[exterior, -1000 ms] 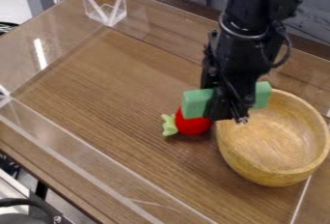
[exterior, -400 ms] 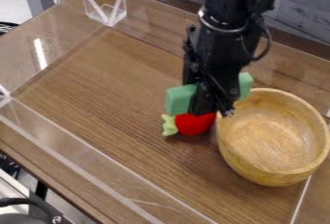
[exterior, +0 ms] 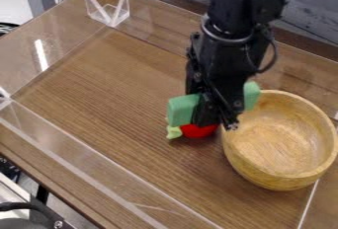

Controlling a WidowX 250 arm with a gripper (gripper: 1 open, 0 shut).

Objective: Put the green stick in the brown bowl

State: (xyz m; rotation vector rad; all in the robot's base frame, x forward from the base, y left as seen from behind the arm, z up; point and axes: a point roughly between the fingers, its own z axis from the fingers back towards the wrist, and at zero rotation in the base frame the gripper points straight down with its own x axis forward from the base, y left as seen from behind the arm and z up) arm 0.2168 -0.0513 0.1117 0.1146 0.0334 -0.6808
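Since a second earlier, the green stick (exterior: 196, 105) had drifted left, away from the brown bowl (exterior: 280, 140), and now hung level over the red round toy (exterior: 199, 127) just beside the bowl's left rim. It was pinched crosswise in the closed fingers of the gripper (exterior: 222, 103), which pointed down above the wooden table (exterior: 106, 85). The carry step looked unfinished; the next move probably called for shifting right until the stick sat above the bowl's hollow, then lowering and releasing.
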